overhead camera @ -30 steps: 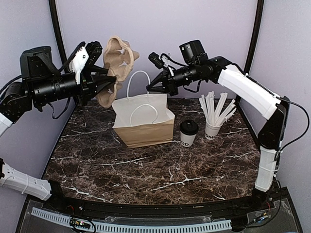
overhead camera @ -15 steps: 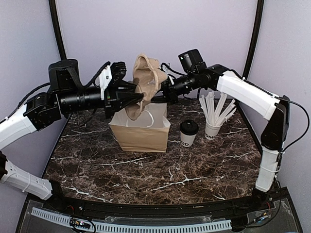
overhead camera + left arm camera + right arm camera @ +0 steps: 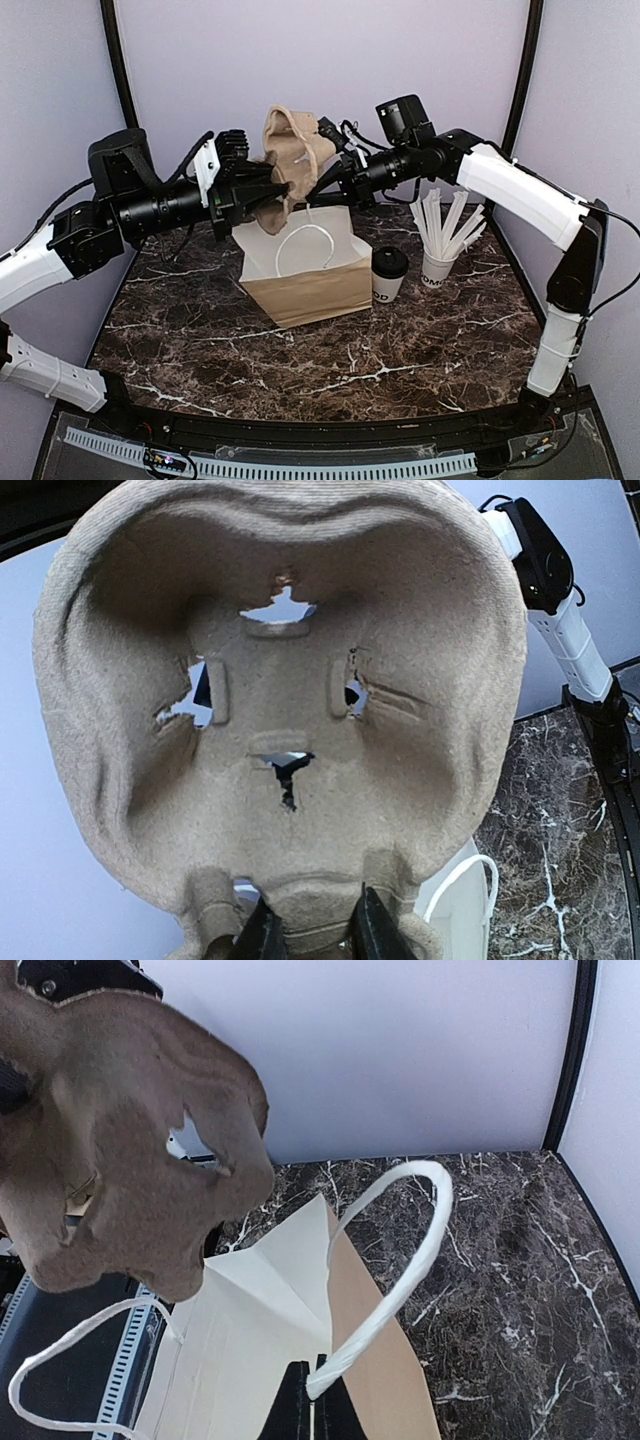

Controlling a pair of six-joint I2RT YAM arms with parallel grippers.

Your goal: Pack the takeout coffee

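The takeout coffee, a white cup with a black lid, stands on the table just right of the brown paper bag. My left gripper is shut on the edge of a moulded pulp cup carrier and holds it upright above the bag's mouth. In the left wrist view the carrier fills the frame, its rim clamped in my left gripper. My right gripper is shut on a white handle of the bag, above the rim.
A second white cup full of white wrapped straws stands right of the coffee. Purple walls enclose the dark marble table on three sides. The bag's near handle loops over its front.
My left arm has swung right from the back left, bringing the carrier over the bag. The bag slid left, then right, with my right gripper on its handle.
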